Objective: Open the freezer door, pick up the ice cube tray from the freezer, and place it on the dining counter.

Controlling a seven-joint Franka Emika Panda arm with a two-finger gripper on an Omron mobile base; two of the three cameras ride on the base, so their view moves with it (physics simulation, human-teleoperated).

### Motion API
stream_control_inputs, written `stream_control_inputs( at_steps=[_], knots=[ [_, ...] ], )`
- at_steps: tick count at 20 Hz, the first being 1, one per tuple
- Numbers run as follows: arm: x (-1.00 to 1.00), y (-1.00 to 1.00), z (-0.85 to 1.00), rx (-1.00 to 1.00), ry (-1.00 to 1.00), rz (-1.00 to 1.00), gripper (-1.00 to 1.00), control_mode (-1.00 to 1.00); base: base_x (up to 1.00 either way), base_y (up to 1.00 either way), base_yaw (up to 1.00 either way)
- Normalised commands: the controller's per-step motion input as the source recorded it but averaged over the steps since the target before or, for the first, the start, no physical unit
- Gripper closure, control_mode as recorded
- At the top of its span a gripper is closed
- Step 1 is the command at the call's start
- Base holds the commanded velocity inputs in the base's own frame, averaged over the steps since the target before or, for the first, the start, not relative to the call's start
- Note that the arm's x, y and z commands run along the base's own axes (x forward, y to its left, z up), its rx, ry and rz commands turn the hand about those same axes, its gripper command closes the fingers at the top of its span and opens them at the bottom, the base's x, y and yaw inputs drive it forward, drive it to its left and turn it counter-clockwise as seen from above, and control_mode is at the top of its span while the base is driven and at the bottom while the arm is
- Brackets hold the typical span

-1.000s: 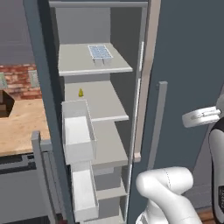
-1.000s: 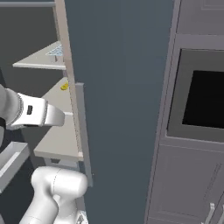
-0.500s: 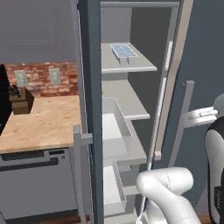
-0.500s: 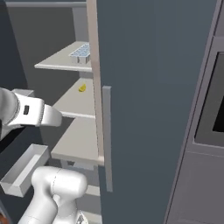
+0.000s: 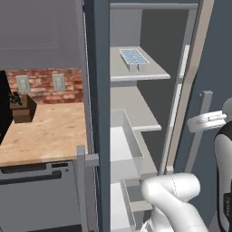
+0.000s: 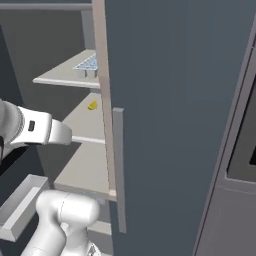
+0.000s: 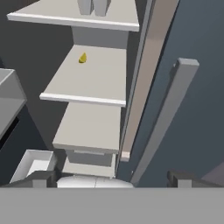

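Observation:
The freezer (image 5: pixel 136 122) stands open, its pale shelves showing. The freezer door (image 5: pixel 100 113) is swung out to the left and seen edge-on, with a white bin (image 5: pixel 123 149) on its inner side and its bar handle (image 5: pixel 81 181) low down. The ice cube tray (image 5: pixel 133 58), pale blue with a grid of cells, lies on the upper shelf (image 6: pixel 70 75); the ice cube tray (image 6: pixel 89 64) also appears in the right base view and the ice cube tray (image 7: pixel 92 6) at the hand view's top edge. My gripper (image 7: pixel 111 180) is open and empty, in front of the shelves and well short of the tray. The dining counter is out of view.
The plain slate door (image 6: pixel 170 125) with its bar handle (image 6: pixel 118 170) stands right of the compartment. A small yellow thing (image 7: pixel 82 57) lies on the second shelf. A wood counter (image 5: pixel 45 131) with a brick backsplash is to the left, a wall oven (image 6: pixel 246 150) to the far right.
The whole picture has shifted: the base has moved, so the freezer sits further right and larger in the left base view. The gripper has stayed open.

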Motion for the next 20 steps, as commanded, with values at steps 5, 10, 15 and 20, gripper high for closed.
stream_control_inputs(
  at_steps=[5, 10, 15, 20],
  knots=[
    [0.00, 0.00, 0.00, 0.00, 0.00, 0.00, -1.00, 1.00, 0.49, 0.00, 0.04],
    [0.00, 0.00, 0.00, 0.00, 0.00, 0.00, -1.00, 1.00, 0.46, 0.00, 0.03],
    [0.00, 0.00, 0.00, 0.00, 0.00, 0.00, -1.00, 1.00, 0.33, 0.10, 0.01],
    [0.00, 0.00, 0.00, 0.00, 0.00, 0.00, -1.00, 1.00, 0.35, 0.21, 0.01]
  ],
)
